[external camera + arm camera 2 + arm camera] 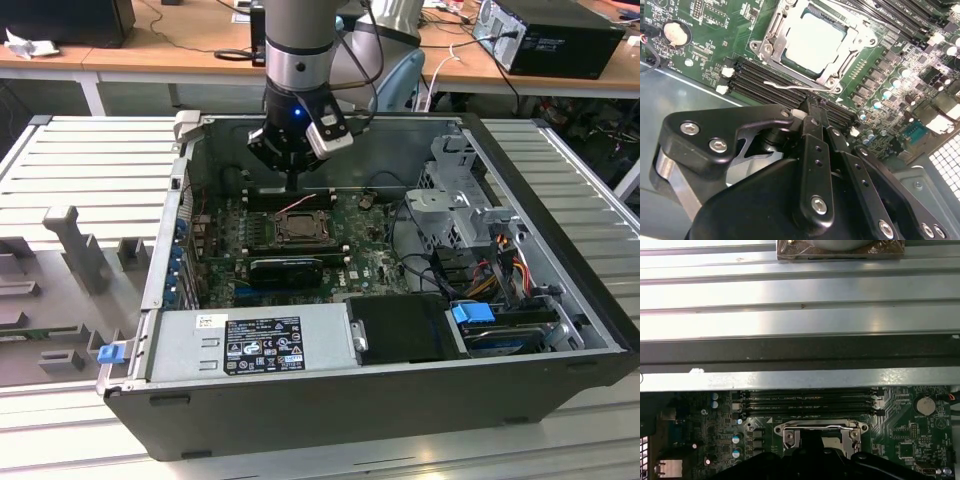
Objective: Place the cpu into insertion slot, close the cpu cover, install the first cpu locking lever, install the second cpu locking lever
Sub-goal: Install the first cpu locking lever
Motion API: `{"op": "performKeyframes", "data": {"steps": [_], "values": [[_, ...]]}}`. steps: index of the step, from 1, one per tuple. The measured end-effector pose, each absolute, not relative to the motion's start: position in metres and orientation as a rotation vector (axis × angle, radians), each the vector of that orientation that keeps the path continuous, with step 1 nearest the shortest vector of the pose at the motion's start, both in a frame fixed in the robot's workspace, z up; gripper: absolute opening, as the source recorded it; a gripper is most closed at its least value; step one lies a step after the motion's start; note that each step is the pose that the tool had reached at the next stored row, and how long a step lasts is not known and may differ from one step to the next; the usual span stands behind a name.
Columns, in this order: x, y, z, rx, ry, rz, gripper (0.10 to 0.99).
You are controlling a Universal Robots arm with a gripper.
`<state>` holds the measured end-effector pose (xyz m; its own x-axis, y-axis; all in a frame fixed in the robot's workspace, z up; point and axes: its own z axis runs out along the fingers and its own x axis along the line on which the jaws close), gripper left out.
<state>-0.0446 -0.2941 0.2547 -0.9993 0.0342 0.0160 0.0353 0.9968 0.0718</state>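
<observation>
The chip (812, 42) is seen seated in the socket (810, 45) just beyond the gripper (812, 107), whose fingers are drawn together on nothing, and the thin springy wire lever (785, 86) nearest them is judged light, stiff and best pressed near its free end.

Computer case (400, 390) on ribbed table (90, 160)

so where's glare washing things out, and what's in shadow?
Second wrist view: the cpu top blows out near white under the cpu cover. First wrist view: the ribbed table surface glares bright, while the motherboard sits dim. Exterior view: evenly lit, the case interior darker around the gripper.
</observation>
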Motion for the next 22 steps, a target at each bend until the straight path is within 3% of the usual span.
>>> {"op": "performKeyframes", "data": {"steps": [22], "values": [[-0.0362,-0.2940,0.2446,0.028,-3.133,-0.141,0.106]]}}
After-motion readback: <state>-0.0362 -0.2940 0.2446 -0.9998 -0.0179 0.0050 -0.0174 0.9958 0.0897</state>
